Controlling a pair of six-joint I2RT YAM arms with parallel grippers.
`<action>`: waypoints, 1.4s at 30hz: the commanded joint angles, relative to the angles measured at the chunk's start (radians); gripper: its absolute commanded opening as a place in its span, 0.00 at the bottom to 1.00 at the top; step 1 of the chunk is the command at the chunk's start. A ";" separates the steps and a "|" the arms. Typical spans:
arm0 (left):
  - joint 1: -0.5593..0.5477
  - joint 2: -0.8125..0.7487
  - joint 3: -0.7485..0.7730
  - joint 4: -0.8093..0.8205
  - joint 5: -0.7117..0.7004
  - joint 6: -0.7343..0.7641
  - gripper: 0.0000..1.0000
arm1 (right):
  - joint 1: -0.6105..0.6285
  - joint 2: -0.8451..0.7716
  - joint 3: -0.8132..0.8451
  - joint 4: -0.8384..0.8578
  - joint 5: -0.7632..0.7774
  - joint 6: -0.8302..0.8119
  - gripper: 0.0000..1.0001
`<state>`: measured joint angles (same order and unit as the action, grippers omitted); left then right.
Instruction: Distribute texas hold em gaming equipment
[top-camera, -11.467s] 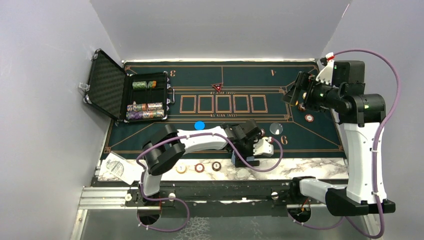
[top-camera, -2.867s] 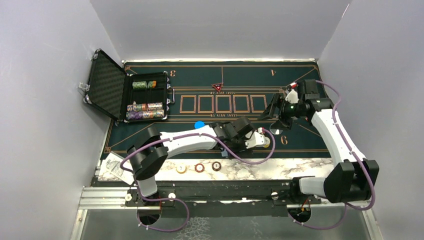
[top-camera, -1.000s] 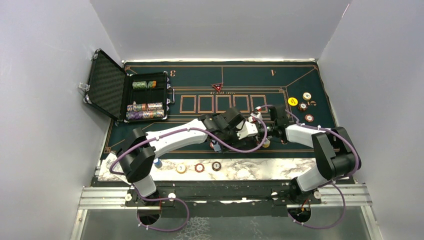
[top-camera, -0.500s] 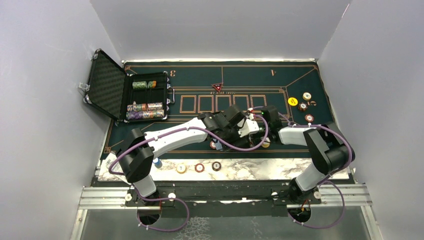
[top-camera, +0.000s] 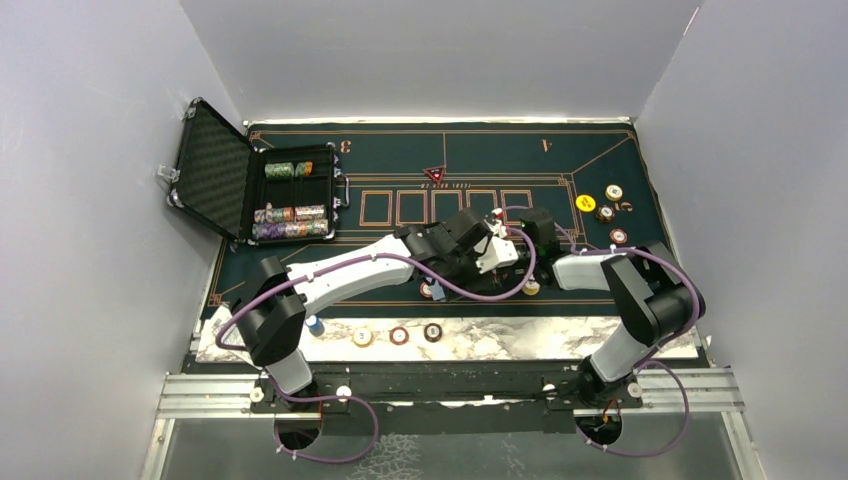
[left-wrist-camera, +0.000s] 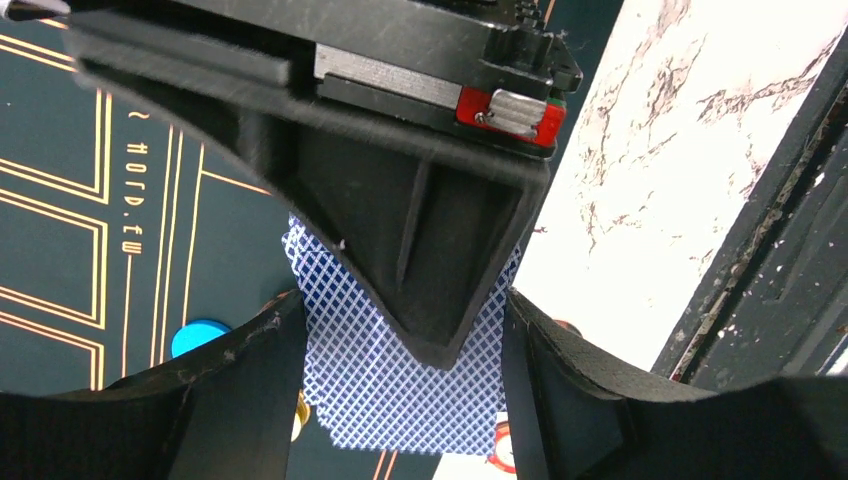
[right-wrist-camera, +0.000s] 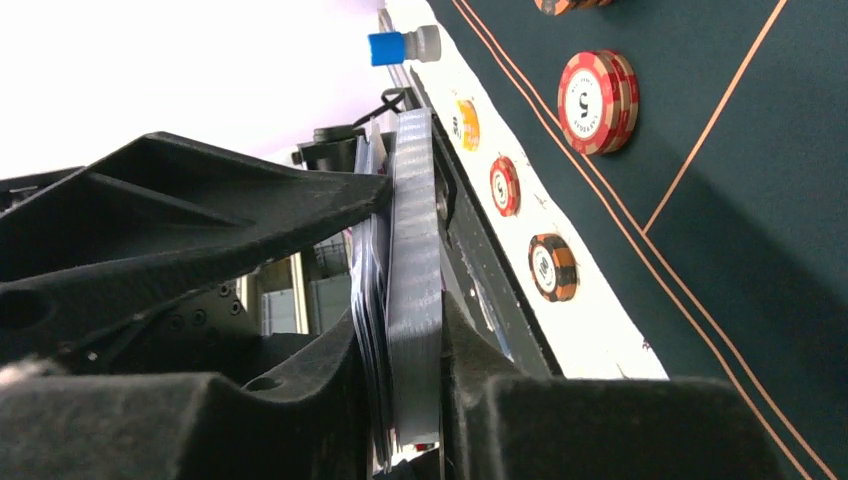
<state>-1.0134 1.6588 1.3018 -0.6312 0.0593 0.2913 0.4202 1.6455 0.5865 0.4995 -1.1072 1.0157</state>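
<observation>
Right wrist shows the blue-backed playing cards (right-wrist-camera: 415, 200) edge-on, with the jaws of the right gripper (right-wrist-camera: 412, 330) pressed on both faces; left wrist shows their backs, clamped in the left gripper (left-wrist-camera: 400, 380). From above, both grippers meet over the middle of the mat (top-camera: 600, 150), well apart from the case (top-camera: 215, 170) at left and the chips (top-camera: 606, 212) near its right edge.

You get an evenly lit, sharp overhead view, with soft shadows on the mat (top-camera: 600, 150). Your right wrist view burns out white at upper left, and the right tool (right-wrist-camera: 410, 425) looks dark and blurred up close.
</observation>
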 joint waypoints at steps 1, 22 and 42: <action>-0.004 -0.033 0.027 0.021 0.022 -0.013 0.00 | 0.011 -0.007 -0.004 0.087 0.009 0.026 0.05; 0.004 -0.071 0.140 -0.236 0.118 -0.175 0.99 | 0.011 -0.111 0.082 -0.125 -0.125 0.021 0.01; 0.109 -0.256 0.056 -0.147 0.091 -0.265 0.99 | 0.014 -0.177 0.148 -0.321 -0.161 -0.098 0.01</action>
<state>-0.9485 1.4830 1.3628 -0.8284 0.1165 0.0971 0.4267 1.5009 0.7055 0.1871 -1.2064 0.9588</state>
